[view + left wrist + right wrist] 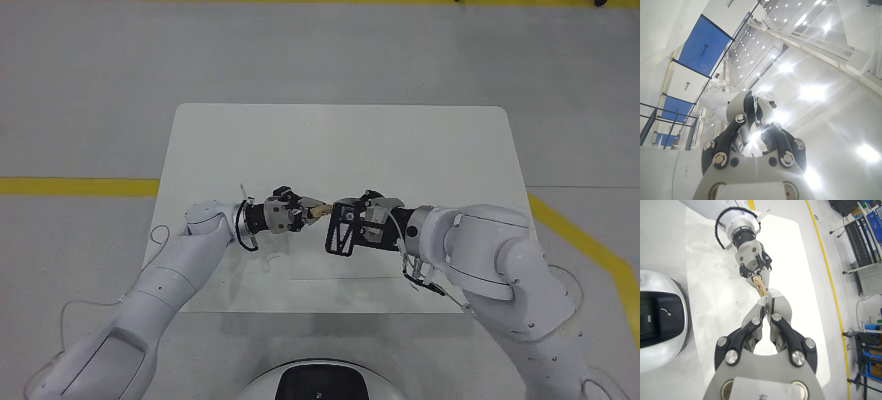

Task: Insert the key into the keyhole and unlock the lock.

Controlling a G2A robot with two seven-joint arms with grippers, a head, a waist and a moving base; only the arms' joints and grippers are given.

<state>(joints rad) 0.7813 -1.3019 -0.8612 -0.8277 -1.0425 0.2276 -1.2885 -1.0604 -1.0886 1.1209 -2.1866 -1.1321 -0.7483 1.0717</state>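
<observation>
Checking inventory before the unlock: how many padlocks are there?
1: the brass padlock, held by the left gripper, facing the key in the right gripper. No others seen.

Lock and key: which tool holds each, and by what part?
Left tool grips the lock by its metal shackle; right tool pinches the key by its head end.

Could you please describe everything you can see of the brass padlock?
The small brass-coloured metal padlock is a rectangular block, held tilted above the white table between the left tool's fingers. Its bottom face points towards the right tool, and its round keyhole is empty. One corner appears to meet that tool's fingertips.
</observation>
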